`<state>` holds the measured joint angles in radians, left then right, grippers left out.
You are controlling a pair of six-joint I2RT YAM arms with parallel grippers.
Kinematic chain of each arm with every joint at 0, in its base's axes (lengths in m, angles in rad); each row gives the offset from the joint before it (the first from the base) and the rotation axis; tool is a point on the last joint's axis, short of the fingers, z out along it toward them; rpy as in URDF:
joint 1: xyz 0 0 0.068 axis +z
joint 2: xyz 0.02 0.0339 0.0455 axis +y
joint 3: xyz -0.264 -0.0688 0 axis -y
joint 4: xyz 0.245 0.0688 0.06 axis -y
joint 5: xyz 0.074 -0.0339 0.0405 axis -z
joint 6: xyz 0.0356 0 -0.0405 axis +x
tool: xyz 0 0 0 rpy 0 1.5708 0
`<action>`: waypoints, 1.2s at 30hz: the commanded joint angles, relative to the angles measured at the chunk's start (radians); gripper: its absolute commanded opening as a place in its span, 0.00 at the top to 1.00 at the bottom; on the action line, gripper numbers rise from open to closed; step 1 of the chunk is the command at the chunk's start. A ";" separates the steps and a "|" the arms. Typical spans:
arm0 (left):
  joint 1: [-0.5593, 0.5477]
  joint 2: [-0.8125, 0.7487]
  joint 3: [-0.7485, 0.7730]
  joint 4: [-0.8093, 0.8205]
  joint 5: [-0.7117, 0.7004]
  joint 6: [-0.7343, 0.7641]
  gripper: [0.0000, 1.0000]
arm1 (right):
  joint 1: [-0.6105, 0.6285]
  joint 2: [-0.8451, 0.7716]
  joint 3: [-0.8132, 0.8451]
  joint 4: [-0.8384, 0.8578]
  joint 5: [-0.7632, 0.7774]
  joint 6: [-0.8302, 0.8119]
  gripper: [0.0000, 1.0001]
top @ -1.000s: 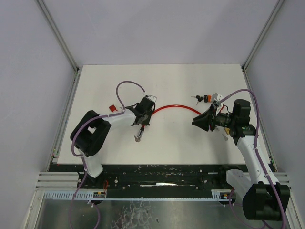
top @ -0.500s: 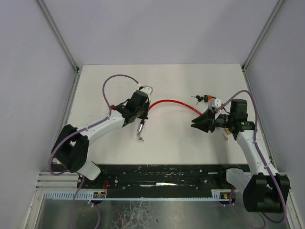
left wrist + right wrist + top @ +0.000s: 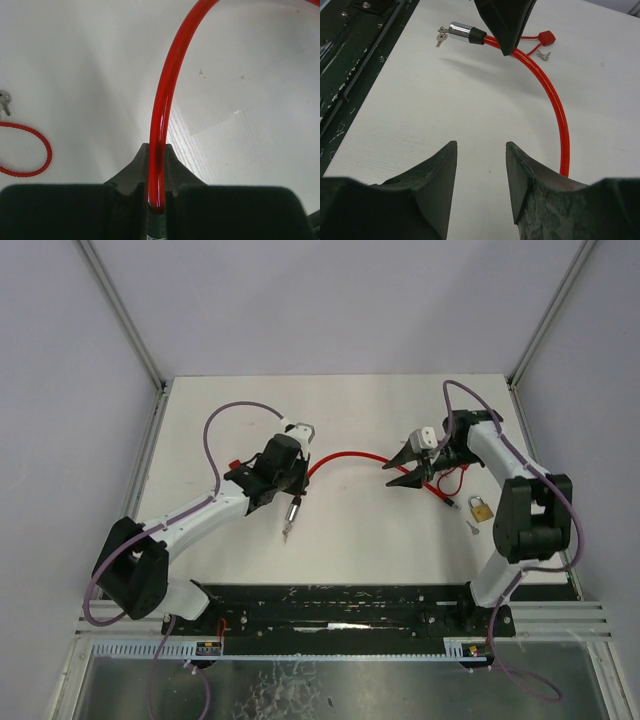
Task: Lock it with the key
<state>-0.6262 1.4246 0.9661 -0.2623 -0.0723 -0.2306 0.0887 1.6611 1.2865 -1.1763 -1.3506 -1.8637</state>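
Note:
A red cable lock [image 3: 345, 456] arcs across the table's middle. My left gripper [image 3: 294, 486] is shut on the cable just above its silver lock cylinder [image 3: 293, 510], where a key [image 3: 287, 531] hangs. In the left wrist view the fingers [image 3: 172, 167] pinch the cable [image 3: 161, 110] between them. My right gripper [image 3: 392, 474] is open and empty, right by the cable's right-hand stretch. In the right wrist view [image 3: 480, 150] the cable [image 3: 555, 107] runs past its right finger, with the cylinder [image 3: 460, 31] and key [image 3: 441, 36] far ahead.
A brass padlock [image 3: 481, 510] with a small key [image 3: 470, 528] beside it lies at the right. A red tag [image 3: 237, 466] lies left of the left gripper; the right wrist view shows it [image 3: 546, 37] with a small key [image 3: 543, 55]. A thin red loop [image 3: 27, 149] lies at left.
The right arm has swung back and its open gripper has moved left toward the cable, uncovering the brass padlock. The left arm has lifted its gripper, still holding the cable.

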 commanded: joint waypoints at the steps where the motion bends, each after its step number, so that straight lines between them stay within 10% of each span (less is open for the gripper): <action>1: 0.009 -0.038 -0.006 0.075 0.016 -0.010 1.00 | 0.032 0.103 0.135 -0.262 0.026 -0.397 0.52; 5: 0.007 -0.032 -0.009 0.099 0.040 -0.014 1.00 | 0.042 0.060 0.146 -0.073 0.108 -0.072 0.57; 11: 0.009 -0.019 -0.017 0.118 0.075 -0.024 1.00 | 0.073 -0.251 -0.118 0.696 0.427 0.819 0.44; 36: 0.009 -0.064 -0.055 0.147 0.104 -0.022 1.00 | 0.076 -0.327 -0.254 0.756 0.405 0.898 0.21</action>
<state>-0.6254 1.3968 0.8982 -0.2150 -0.0006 -0.2489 0.1646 1.3586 1.0309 -0.4099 -0.8833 -0.9268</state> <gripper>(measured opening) 0.055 0.798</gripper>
